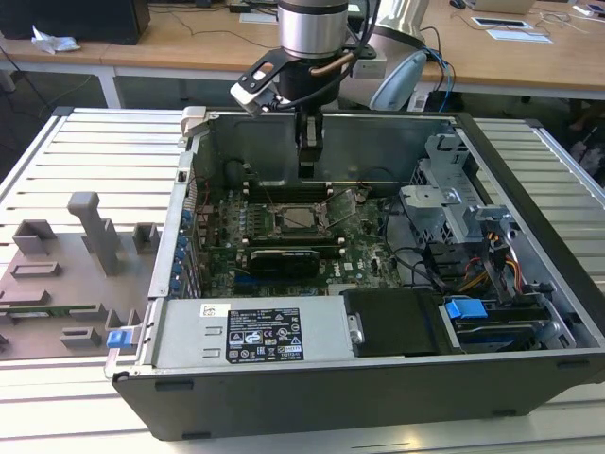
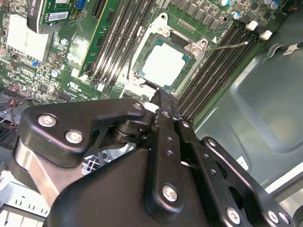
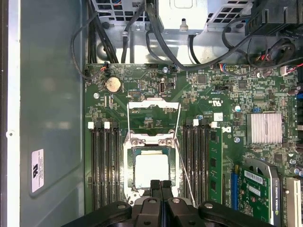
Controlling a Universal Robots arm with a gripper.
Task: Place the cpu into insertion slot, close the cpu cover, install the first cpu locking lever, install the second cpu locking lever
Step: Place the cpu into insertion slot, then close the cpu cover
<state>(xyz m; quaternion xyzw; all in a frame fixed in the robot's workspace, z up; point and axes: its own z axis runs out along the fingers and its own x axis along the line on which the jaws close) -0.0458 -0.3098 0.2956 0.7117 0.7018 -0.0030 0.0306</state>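
we see the chip (image 3: 151,171) seated in the socket (image 3: 134,153) with the metal frame (image 3: 127,170) swung open off it. the gripper (image 3: 160,183) hovers well above the socket, fingers pinched together on nothing. we judge the wire lever (image 3: 184,172) not yet latched, so pressure belongs on the wire, never the chip.

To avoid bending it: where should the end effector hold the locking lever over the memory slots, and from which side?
Probably near the free end of the locking lever, from above, across the wire: it is a thin rod over the memory slots, its tip clear of the cpu cover.
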